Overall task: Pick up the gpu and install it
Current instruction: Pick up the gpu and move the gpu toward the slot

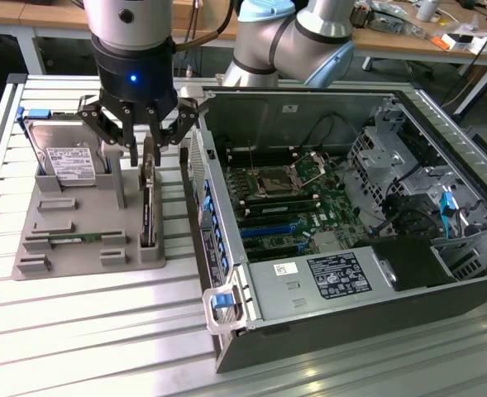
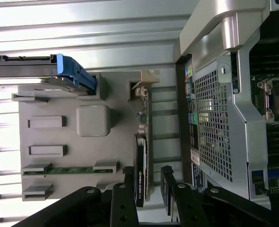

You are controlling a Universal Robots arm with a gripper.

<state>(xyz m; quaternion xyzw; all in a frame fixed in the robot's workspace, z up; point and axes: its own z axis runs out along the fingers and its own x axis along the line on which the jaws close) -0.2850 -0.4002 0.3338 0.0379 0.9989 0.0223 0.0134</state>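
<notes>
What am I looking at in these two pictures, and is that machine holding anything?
It is a robot arm ending in a gripper. One picture is from a camera off the arm, the other from a camera on its wrist, looking past the fingers. On the table sits a grey tray with a hard drive, a memory stick and the gpu standing on edge; an open computer case lies beside it. The gripper is open, its fingers either side of the gpu, holding nothing.
</notes>
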